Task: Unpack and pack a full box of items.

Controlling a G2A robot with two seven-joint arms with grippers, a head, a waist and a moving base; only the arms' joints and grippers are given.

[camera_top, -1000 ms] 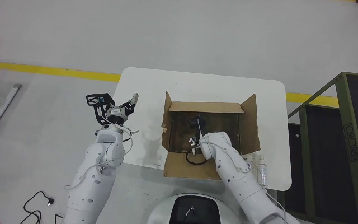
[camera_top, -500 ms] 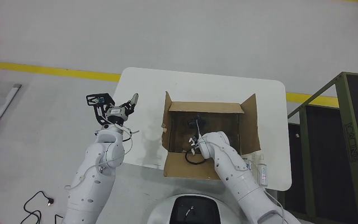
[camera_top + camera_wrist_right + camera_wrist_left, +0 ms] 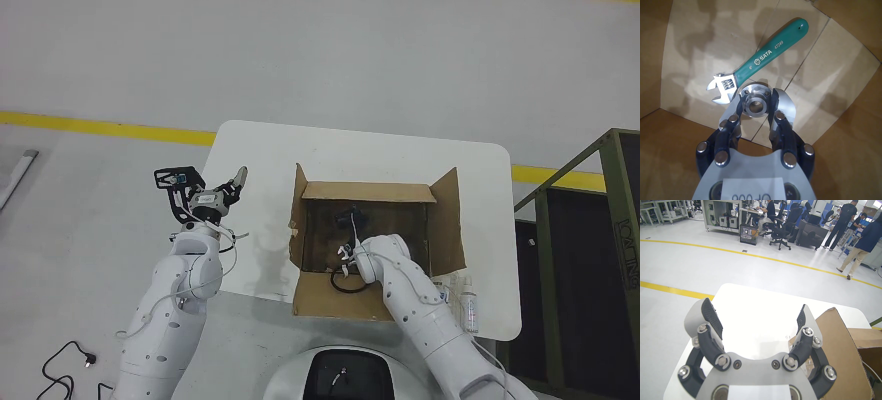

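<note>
An open cardboard box [image 3: 445, 225] stands on the white table [image 3: 370, 150]. My right gripper [image 3: 755, 103] is down inside the box, closing on a round steel flange [image 3: 755, 102] with a centre bore. Just beyond it on the box floor [image 3: 696, 56] lies an adjustable wrench [image 3: 761, 58] with a green handle. In the top view the right gripper [image 3: 352, 222] reaches into the dark box interior. My left gripper [image 3: 757, 317] hangs open above the table's left part, to the left of the box [image 3: 840, 347], with nothing between its fingers; from above the left gripper [image 3: 205, 185] sits over the table's left edge.
A small clear bottle [image 3: 469, 305] lies on the table right of the box. Box flaps [image 3: 340, 296] stand out on all sides. A green metal frame [image 3: 585, 200] stands to the right of the table. Bare tabletop lies behind and left of the box.
</note>
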